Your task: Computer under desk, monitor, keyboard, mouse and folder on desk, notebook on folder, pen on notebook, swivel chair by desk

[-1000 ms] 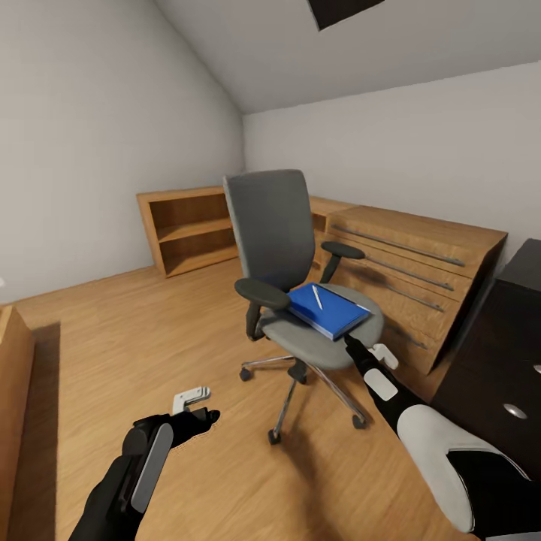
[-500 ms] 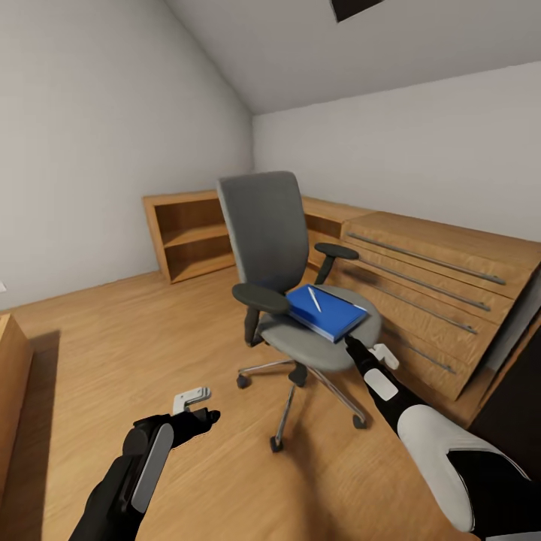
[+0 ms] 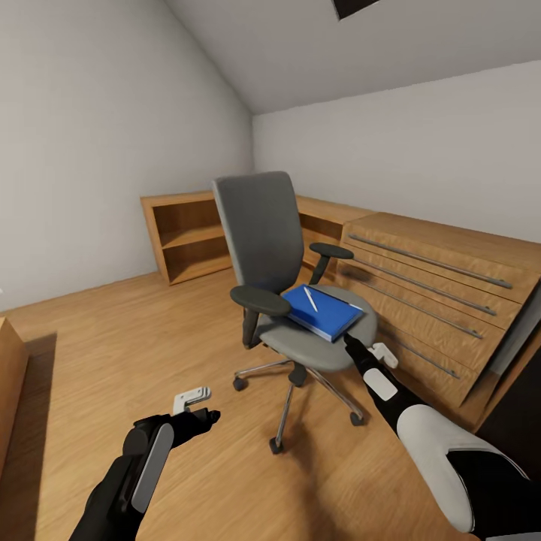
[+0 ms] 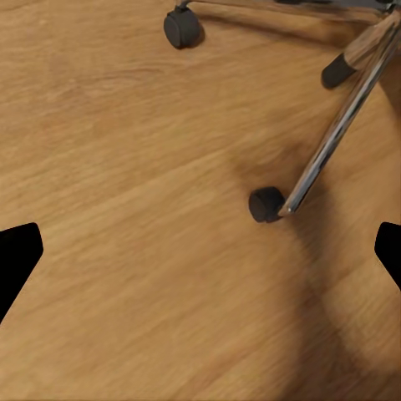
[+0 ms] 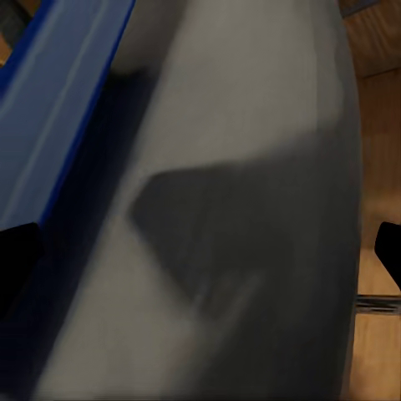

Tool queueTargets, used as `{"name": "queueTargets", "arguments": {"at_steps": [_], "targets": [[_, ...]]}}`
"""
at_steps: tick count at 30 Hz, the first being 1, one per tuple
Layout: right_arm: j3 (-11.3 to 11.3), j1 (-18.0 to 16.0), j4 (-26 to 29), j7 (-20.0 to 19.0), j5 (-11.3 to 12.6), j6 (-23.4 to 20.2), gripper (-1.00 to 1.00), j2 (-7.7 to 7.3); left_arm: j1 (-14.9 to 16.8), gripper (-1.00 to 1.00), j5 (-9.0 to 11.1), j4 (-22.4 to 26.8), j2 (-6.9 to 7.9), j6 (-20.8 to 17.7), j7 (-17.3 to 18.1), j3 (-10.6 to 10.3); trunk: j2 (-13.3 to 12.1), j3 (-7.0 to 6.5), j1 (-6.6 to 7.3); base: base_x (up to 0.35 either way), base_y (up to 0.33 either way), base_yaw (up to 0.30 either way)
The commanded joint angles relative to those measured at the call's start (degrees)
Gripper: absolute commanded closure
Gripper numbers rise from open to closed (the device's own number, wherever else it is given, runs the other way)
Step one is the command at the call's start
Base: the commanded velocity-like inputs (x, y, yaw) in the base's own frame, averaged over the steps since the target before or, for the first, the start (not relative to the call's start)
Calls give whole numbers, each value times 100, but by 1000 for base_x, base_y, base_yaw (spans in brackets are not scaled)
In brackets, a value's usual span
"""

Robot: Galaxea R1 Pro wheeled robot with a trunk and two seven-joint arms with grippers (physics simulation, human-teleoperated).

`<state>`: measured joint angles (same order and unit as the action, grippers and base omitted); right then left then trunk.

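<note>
The swivel chair (image 3: 263, 233) stands mid-room, its grey seat (image 3: 300, 344) facing me. On the seat lies the blue folder (image 3: 324, 314) with the white pen (image 3: 310, 298) across its top. My right gripper (image 3: 366, 347) is open at the seat's front edge, just short of the folder's near corner; in the right wrist view the folder's edge (image 5: 58, 109) and the seat (image 5: 251, 209) lie between the wide-apart fingertips. My left gripper (image 3: 197, 404) hangs open above the floor, left of the chair's base, near a castor (image 4: 266, 204). A black corner of the desk (image 3: 522, 409) shows at the right.
A light-wood drawer chest (image 3: 436, 293) runs along the wall right behind the chair. An open wooden shelf unit (image 3: 188, 233) stands in the far corner. Another wooden piece (image 3: 9, 376) sits at the left edge. Wood floor (image 3: 113, 338) lies open to the left of the chair.
The background has slid right, so the camera moved; most of the black desk has left the right edge. Both arms and the open grippers keep their pose.
</note>
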<state>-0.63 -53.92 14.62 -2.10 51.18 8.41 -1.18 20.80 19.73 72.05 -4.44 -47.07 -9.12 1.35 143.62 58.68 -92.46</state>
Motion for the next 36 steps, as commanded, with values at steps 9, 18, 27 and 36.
{"name": "queueTargets", "arguments": {"at_steps": [9,18,27,36], "targets": [[-15,-5,-3,-29,50,12,-100,-5,3,-100,75,31,-4,-24,-42,14,-3,-83,12,0,0,0],[-10,-5,4,-27,50,4,-100,-7,3,-100,75,36,-4,-30,-42,14,-11,-216,27,0,0,0],[-8,-5,6,-29,50,3,-100,-14,3,-100,73,29,-4,-24,-38,14,-11,-221,27,0,0,-2],[-8,-6,6,-30,50,3,-100,-14,3,-100,68,28,-4,-22,-32,14,-11,-280,27,-63,0,-74]]}}
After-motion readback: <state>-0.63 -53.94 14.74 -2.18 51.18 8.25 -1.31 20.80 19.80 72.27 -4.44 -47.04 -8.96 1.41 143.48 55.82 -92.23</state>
